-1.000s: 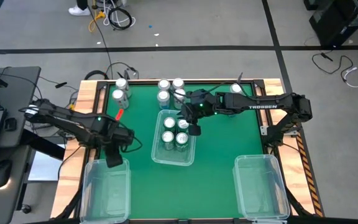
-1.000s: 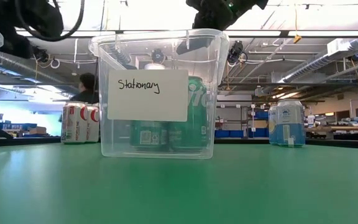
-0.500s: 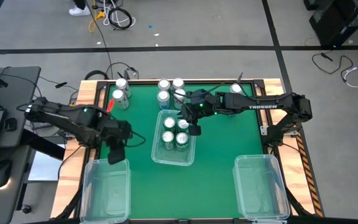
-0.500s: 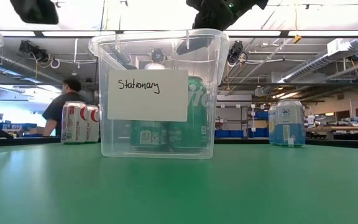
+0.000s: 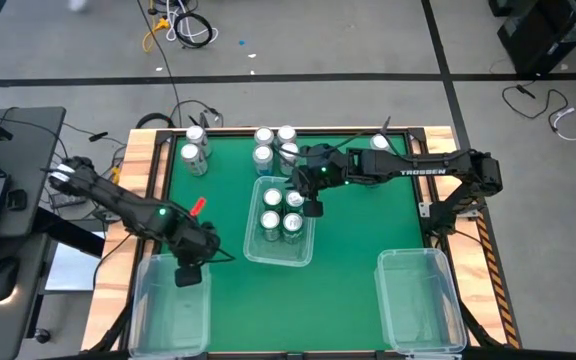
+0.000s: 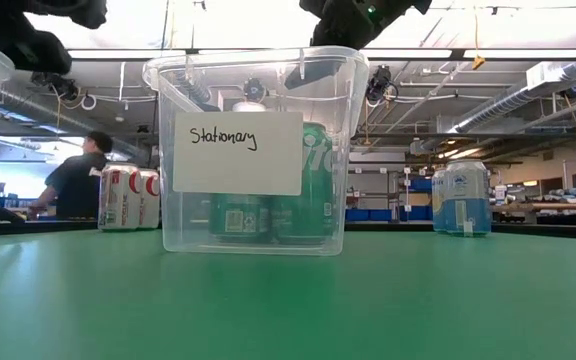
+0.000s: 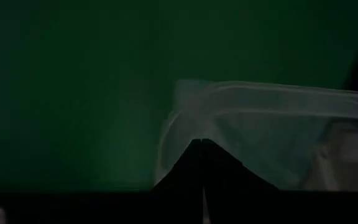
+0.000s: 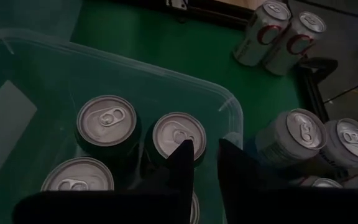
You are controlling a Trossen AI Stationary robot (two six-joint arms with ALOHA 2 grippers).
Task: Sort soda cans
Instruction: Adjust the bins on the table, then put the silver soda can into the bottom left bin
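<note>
Looking down on the table, I have the right gripper (image 5: 311, 209) hanging over the far edge of the middle bin (image 5: 251, 250), its fingers (image 8: 182, 157) parted by a narrow gap with nothing between them, directly above the silver top of a green can (image 8: 179, 136) inside. Four green soda cans (image 5: 281, 213) stand together in that clear bin, which carries a white label reading "Stationary" (image 6: 237, 152) on its near wall. Just beyond the bin, at the far middle of the green table (image 5: 358, 235), a cluster of pale cans (image 5: 272, 145) stands upright; two red-and-white cans (image 5: 192, 147) sit at the far left corner, and two blue cans stand at the far right. My left gripper (image 5: 186, 275) hovers at the far rim of the near-left bin (image 5: 140, 310); in its wrist view the fingers (image 7: 202, 169) meet, clenched on nothing. A second clear bin (image 5: 458, 315) sits at the near right. Across the room behind the table, a person (image 6: 73, 182) in a dark shirt stands on the left.
</note>
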